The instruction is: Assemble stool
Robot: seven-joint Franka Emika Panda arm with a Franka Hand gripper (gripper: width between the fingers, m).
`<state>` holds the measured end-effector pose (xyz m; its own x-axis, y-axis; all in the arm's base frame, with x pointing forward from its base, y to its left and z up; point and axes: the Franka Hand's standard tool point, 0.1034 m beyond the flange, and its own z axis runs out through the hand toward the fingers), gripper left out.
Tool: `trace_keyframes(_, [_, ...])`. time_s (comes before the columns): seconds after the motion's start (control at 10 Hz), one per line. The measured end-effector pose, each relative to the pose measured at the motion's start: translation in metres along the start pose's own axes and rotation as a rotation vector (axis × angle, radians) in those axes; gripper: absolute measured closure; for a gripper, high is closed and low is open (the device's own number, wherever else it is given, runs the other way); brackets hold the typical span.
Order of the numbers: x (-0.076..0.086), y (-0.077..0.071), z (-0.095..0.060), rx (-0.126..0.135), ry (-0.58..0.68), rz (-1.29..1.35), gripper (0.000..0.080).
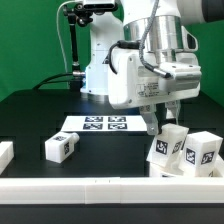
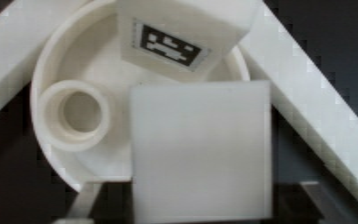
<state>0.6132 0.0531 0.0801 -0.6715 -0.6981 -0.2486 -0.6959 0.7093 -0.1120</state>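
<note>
Alignment is deciding this step. The tool (image 1: 164, 124) is hanging directly over the seat (image 2: 73, 65), with a plain white leg (image 2: 195, 140) standing between its two fingers (image 2: 83, 205). In the wrist view the fingers are sitting close at the leg's sides, but blur is hiding the contact, so I cannot tell whether they are clamping the leg or merely flanking it. The leg is covering the middle of the seat. The seat is lying flat on the dark surface (image 1: 40, 110), just beside the border rail (image 1: 110, 186). A round socket (image 2: 69, 110) is showing in the seat's face, uncovered and just beside the leg. A tagged block (image 2: 172, 45), probably another leg, is resting at the seat's far rim.

By my reading, the arm is working at fitting this leg into the seat. Doing that well is calling for a leg held square to the seat's face and an end centred over its socket before any descent. The push should be straight and gentle, since the seat is looking loose and a sideways shove would likely slide it against the rail. A spare leg (image 1: 62, 147) is lying on its side well apart from the seat, out of the way.
</note>
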Motion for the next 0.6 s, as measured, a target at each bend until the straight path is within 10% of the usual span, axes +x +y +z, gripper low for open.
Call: trace_keyframes(0.6, [-0.012,0.002,-0.013,-0.008,-0.024,-0.143,0.0153])
